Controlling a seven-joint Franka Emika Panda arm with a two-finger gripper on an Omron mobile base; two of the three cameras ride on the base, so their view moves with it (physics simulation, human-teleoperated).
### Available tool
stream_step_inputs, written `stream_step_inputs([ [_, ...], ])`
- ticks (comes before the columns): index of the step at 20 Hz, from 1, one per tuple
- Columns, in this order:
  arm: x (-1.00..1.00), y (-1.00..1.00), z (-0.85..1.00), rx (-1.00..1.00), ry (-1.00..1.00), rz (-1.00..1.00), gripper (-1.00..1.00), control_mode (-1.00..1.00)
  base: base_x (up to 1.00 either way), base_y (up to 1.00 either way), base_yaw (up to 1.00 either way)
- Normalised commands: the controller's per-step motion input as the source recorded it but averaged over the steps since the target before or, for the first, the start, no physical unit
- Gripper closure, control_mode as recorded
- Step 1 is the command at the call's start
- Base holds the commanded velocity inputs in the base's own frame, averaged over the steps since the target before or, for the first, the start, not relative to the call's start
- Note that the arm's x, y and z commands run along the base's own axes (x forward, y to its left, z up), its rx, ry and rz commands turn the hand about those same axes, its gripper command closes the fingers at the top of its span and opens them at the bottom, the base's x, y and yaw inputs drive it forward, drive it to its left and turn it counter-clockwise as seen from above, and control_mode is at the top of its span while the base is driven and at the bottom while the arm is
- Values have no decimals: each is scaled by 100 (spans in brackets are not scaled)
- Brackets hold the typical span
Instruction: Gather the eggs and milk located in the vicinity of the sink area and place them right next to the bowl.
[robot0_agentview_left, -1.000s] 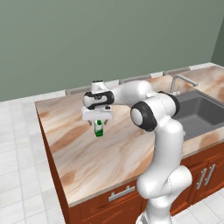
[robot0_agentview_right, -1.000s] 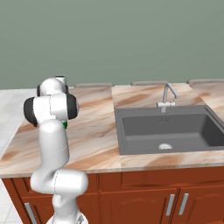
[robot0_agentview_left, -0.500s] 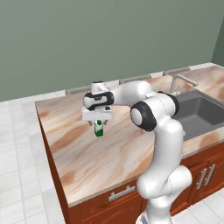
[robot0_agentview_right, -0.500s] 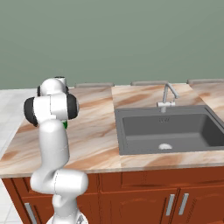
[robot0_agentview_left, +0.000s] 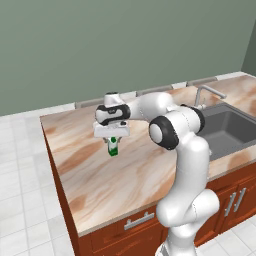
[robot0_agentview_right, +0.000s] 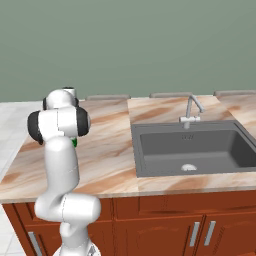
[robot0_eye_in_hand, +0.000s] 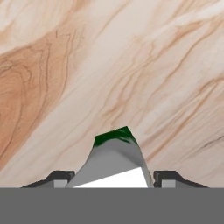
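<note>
From my end I count one milk carton (robot0_agentview_left: 113, 146), one sink (robot0_agentview_right: 192, 146), one tap (robot0_agentview_right: 192, 111), one counter (robot0_agentview_left: 105, 175).

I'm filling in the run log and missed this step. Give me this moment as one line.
phase: grasp | end effector: closing around milk | milk: upright on counter | sink: apart

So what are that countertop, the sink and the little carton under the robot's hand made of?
The countertop looks like polished marble or stone: cream with swirling tan veins. The sink seems matte dark grey, maybe composite or coated metal, and its tap looks like shiny silver metal. The milk looks like a printed paperboard carton, white with green; it is too small to be sure.
</note>
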Motion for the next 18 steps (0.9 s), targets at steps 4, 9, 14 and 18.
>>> stream_step_inputs([
  [4, -9, -11, 46, 0, 5, 0, 100, -100, 0, 0, 0],
  [9, -52, -52, 99, 0, 1, 0, 100, -100, 0, 0, 0],
  [14, -74, -93, 100, 0, 0, 0, 100, -100, 0, 0, 0],
  [18, -97, -79, 92, 2, -1, 0, 100, -100, 0, 0, 0],
])
